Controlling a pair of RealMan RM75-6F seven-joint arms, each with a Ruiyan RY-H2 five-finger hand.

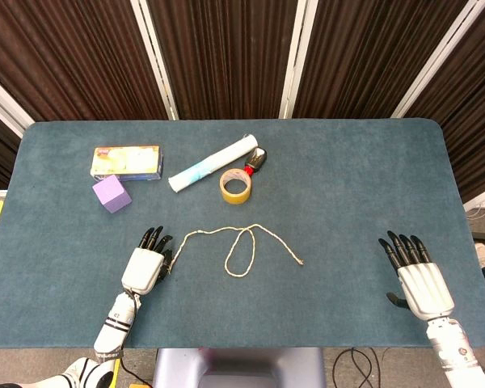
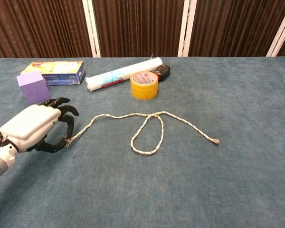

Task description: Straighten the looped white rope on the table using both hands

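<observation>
The white rope (image 1: 218,231) (image 2: 123,115) lies mid-table, crossing itself in one loop that hangs toward me. Its frayed free end (image 1: 301,262) (image 2: 216,141) points to the right. My left hand (image 1: 143,267) (image 2: 35,129) is at the rope's left end, fingers curled down around it and pinching it against the thumb. My right hand (image 1: 418,279) hovers near the table's right front edge, fingers spread and empty, well away from the rope. The chest view does not show it.
Behind the rope stand a yellow tape roll (image 1: 235,186) (image 2: 144,85), a white rolled tube (image 1: 212,163) (image 2: 123,73) and a small black-and-red object (image 1: 257,160). At the back left are a purple cube (image 1: 111,194) (image 2: 33,87) and a flat box (image 1: 126,162) (image 2: 54,72).
</observation>
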